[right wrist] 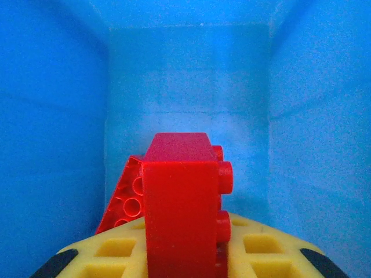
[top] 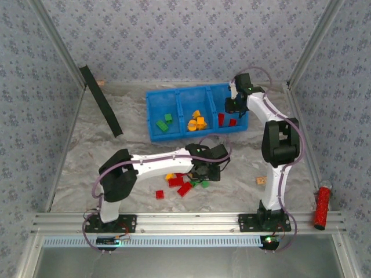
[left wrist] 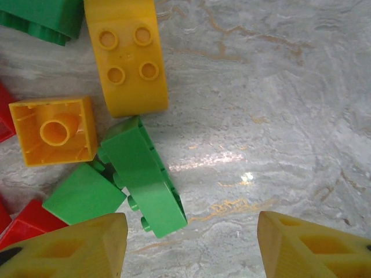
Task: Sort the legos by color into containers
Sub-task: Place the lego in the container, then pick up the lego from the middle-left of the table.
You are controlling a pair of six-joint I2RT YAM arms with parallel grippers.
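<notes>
Yellow fingers (left wrist: 69, 249) of left gripper (left wrist: 188, 237) spread, nothing between them. Green brick (left wrist: 148, 179) lies at eleven o'clock, long axis eleven-to-five.

Desk (top: 81, 168) front-left is bare: wide room there. Front-right also free, btw. the right arm (top: 278, 150) & the red cylinder (top: 322, 207) at the edge. Black bar (top: 101, 101) leans across the far-left corner. Blue tray (top: 151, 119) blocks far centre; left & mid compartments open from above, right one taken by the right gripper (top: 233, 107) w/ a red brick (right wrist: 182, 202), walls close either side. Brick pile (top: 179, 184) crowds the left gripper (left wrist: 191, 234) on its left; bare desk on its right.
</notes>
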